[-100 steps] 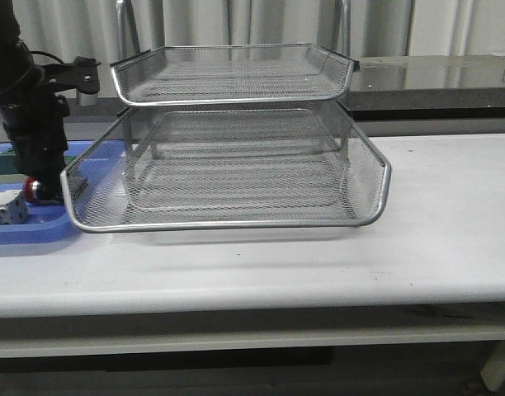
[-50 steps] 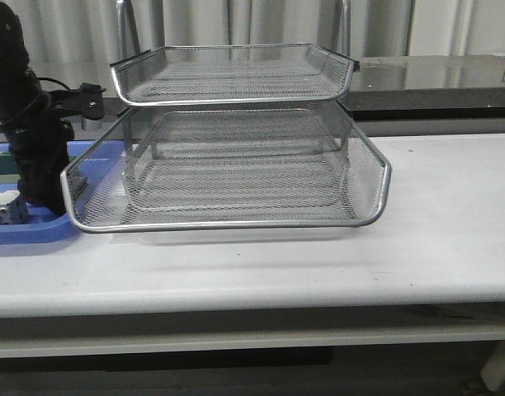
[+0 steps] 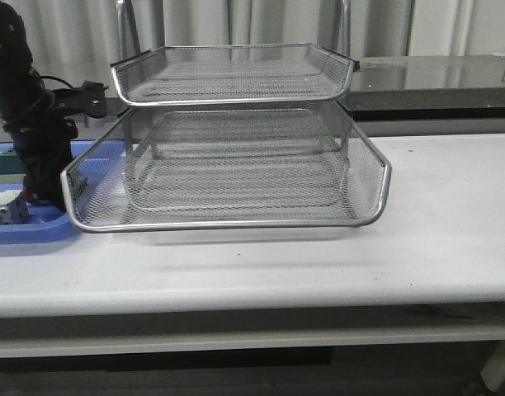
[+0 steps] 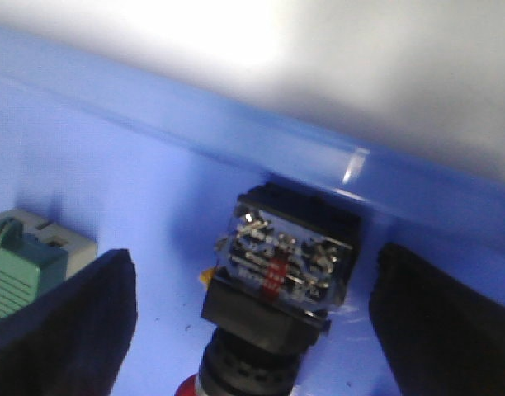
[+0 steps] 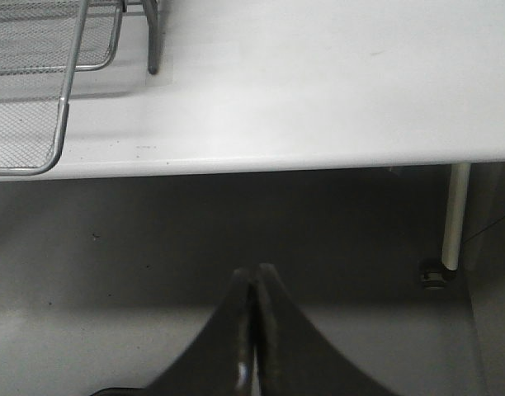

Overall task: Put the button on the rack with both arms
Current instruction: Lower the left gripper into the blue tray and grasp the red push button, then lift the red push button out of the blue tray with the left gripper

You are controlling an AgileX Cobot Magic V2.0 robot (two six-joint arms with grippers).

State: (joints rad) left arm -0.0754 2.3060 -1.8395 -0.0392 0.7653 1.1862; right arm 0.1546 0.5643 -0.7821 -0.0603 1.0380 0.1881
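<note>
Your left gripper [image 4: 251,330] is down in the blue tray [image 3: 21,231] at the far left of the table [image 3: 450,214], jaws spread wide. The button [image 4: 277,285] lies between the two black fingers [image 4: 63,322], touching neither. Its terminal end with the metal contacts faces up in the wrist view; the black collar and a sliver of red head sit at the frame's lower edge. A green block part [image 4: 25,264] lies just beside it in the same tray.

From the front the button is hidden behind your left arm [image 3: 30,107]; a grey-white part [image 3: 9,213] shows near it.

The rack [image 3: 228,165] stands mid-table, just right of the blue tray, with nothing in its mesh trays.

Your right gripper [image 5: 254,330] hangs off the table's near edge over the floor, fingers pressed together, holding nothing.
</note>
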